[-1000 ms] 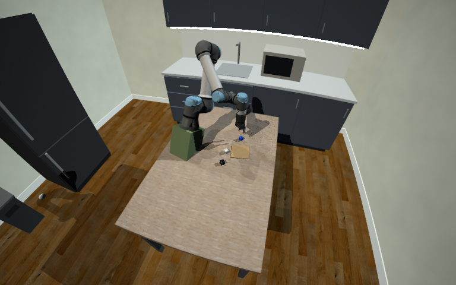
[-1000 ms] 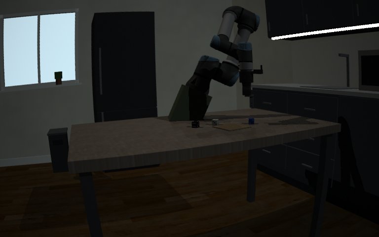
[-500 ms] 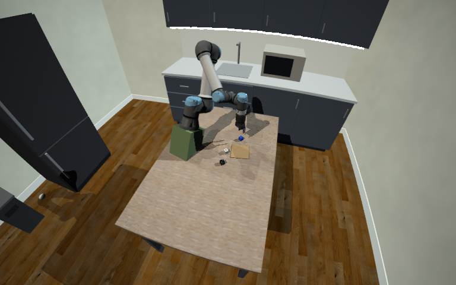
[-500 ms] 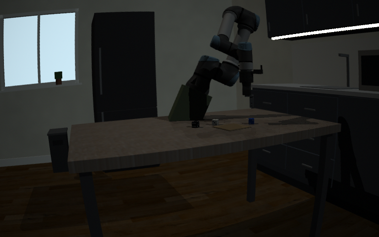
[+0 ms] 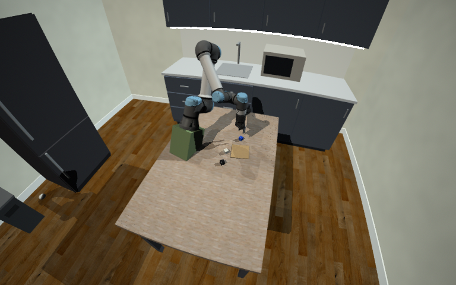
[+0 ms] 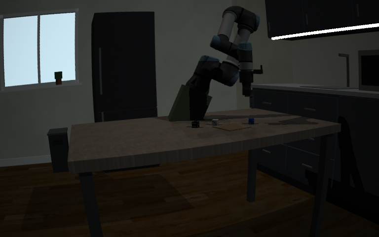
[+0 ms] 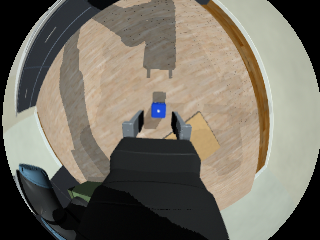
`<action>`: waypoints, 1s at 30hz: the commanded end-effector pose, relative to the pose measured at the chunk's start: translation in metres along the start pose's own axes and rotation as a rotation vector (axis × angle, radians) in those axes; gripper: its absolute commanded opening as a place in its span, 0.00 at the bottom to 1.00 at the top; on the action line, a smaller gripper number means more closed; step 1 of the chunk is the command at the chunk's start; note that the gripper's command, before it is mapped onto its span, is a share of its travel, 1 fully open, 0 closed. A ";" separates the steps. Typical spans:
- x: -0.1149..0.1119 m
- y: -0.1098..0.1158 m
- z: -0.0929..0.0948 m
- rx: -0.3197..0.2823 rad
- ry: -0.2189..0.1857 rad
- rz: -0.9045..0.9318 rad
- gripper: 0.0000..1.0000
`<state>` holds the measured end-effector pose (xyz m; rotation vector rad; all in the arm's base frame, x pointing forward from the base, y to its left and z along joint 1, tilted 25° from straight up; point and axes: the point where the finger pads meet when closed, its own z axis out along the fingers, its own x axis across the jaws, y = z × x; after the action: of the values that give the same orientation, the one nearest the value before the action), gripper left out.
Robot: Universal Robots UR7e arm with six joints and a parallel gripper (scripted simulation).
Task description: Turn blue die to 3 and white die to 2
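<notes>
Three dice rest on the table (image 5: pixel 208 201) (image 6: pixel 156 139) (image 7: pixel 115 65), all off the tan mat (image 5: pixel 239 151) (image 6: pixel 231 126) (image 7: pixel 202 137). The blue die (image 5: pixel 240 138) (image 6: pixel 251 121) (image 7: pixel 158 110), one pip up, lies below the gripper (image 5: pixel 242 131) (image 6: pixel 250 104) (image 7: pixel 157 117), whose fingers stand apart, holding nothing. The white die (image 5: pixel 226 151) (image 6: pixel 214 122) lies just beside the mat, near the black die (image 5: pixel 222 162) (image 6: pixel 195 124).

From my feeds: table (image 5: pixel 215 201) (image 6: pixel 167 145) (image 7: pixel 120 50), pale streaky wood look, matt. Floor (image 5: pixel 316 201) (image 6: pixel 139 195) (image 7: pixel 257 75), brown wood planks. Mat (image 5: pixel 239 151) (image 6: pixel 232 126) (image 7: pixel 202 132), smooth, matt tan. I read 2 gripper fingers as grey metal, pads dark, matt.
</notes>
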<state>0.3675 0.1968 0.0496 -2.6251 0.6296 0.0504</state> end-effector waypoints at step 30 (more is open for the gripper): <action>0.000 0.002 0.031 0.000 -0.002 -0.016 0.87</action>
<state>0.3689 0.2037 0.0293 -2.6305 0.6082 0.0490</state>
